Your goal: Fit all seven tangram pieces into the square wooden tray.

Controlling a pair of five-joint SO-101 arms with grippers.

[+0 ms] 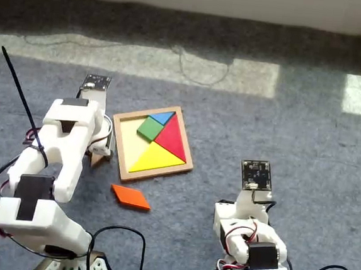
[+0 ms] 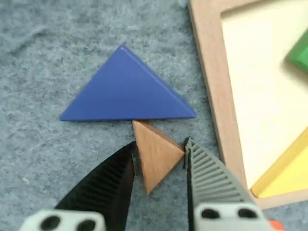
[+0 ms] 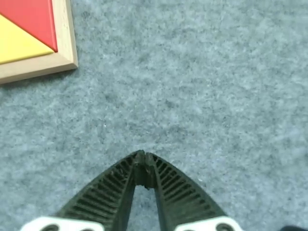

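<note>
Four pieces sit in the tray [image 1: 117, 146]: red triangle [image 1: 174, 138], yellow triangle [image 1: 153, 158], green square [image 1: 149, 128], light blue triangle [image 1: 163, 117]. The tray's bare floor shows along the side nearest the left arm.

Left gripper [image 2: 160, 147]: low over the carpet [image 2: 57, 43] just outside the tray rim. Black finger [image 2: 110, 183] and grey finger [image 2: 211, 178] are pinching the brown triangle [image 2: 156, 156], black tip against its long side, grey tip against the opposite corner. The piece's top corner pokes out past the fingertips, and its lower point runs back between the fingers.

Dark blue triangle [image 2: 127, 91]: flat on the carpet just beyond the left fingertips, long edge facing them. The brown triangle's top corner touches that edge near its middle. The tray's rim runs alongside the grey finger, just beside it. Green and yellow pieces show farther in on that side.

Right gripper [image 3: 144, 161]: fingers pressed together, tips meeting, nothing between them. Under and ahead of them is carpet. One tray corner, with red and yellow inside it, lies well beyond the tips and off to the side.

Orange parallelogram [image 1: 131, 197]: on the carpet outside the tray, near its closest edge, between the two arms, touching neither gripper.
</note>
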